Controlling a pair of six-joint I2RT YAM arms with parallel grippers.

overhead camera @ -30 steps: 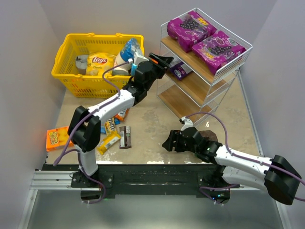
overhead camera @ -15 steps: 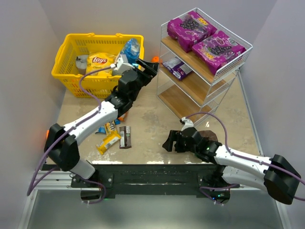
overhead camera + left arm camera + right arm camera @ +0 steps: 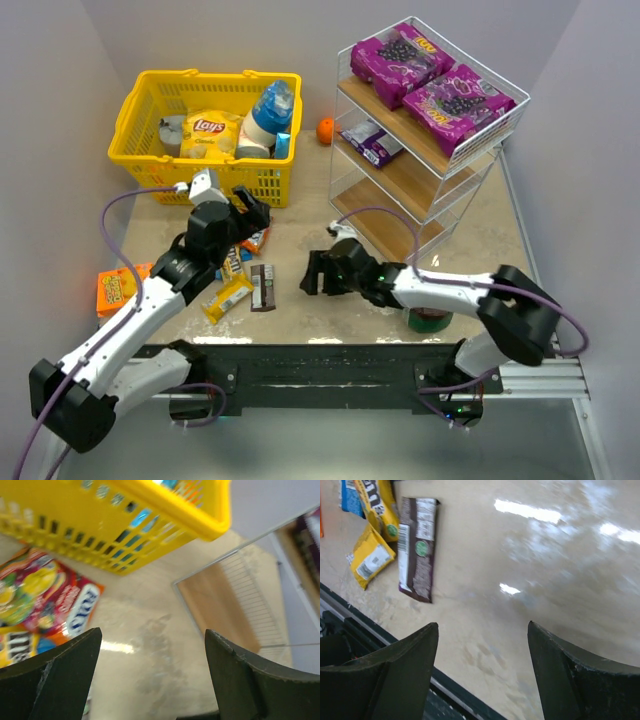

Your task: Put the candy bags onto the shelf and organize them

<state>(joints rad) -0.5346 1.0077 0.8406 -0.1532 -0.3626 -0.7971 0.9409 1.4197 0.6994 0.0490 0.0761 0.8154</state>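
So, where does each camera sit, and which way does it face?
Top external: above and behind the arms, facing down on the table; both arms show, left hand by the yellow basket, right hand mid-table, shelf beyond.
Left wrist: on the left arm, facing forward past its open fingers at the basket wall and the shelf's bottom tier.
Right wrist: on the right arm, facing down past its open fingers at the brown packet and yellow packet.
Shared: top and right wrist both show the brown packet.
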